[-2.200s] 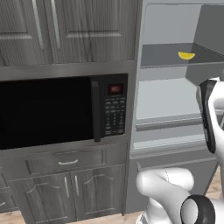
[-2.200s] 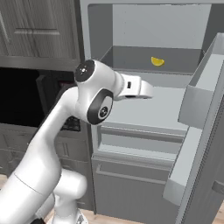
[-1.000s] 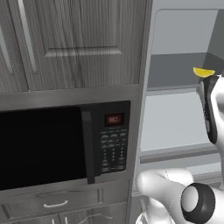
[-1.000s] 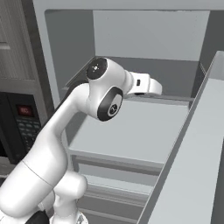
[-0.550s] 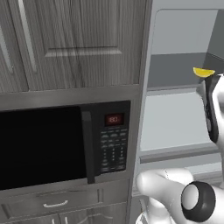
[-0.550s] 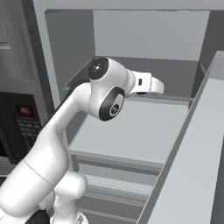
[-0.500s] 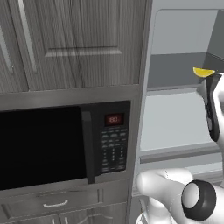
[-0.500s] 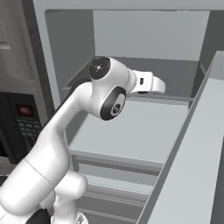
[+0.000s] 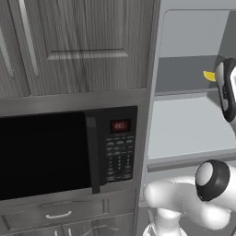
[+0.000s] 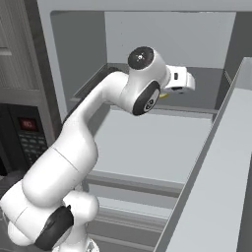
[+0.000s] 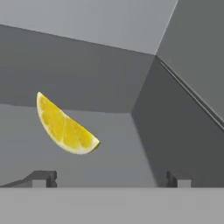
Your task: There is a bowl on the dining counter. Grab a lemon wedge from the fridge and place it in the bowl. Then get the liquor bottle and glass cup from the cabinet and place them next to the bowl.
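A yellow lemon wedge (image 11: 65, 127) lies on the fridge's upper shelf (image 11: 118, 148), just ahead of my gripper (image 11: 110, 179) and toward its left finger. The gripper is open, its two dark fingertips (image 11: 43, 178) far apart at the bottom of the hand view with nothing between them. From the left base view a sliver of the wedge (image 9: 209, 75) peeks out beside my forearm. In the right base view my hand (image 10: 179, 80) reaches into the upper compartment, and a bit of yellow wedge (image 10: 163, 95) shows under it.
A black microwave (image 9: 69, 152) sits left of the fridge under grey cabinet doors (image 9: 78, 46). The open fridge door (image 10: 216, 187) stands close on the right. A lower fridge shelf (image 10: 147, 142) lies under my arm. The fridge's side wall (image 11: 188, 131) is near the right finger.
Over the last second my hand has risen a little and pushed deeper over the upper shelf toward the wedge. Before that the base drove closer to the fridge.
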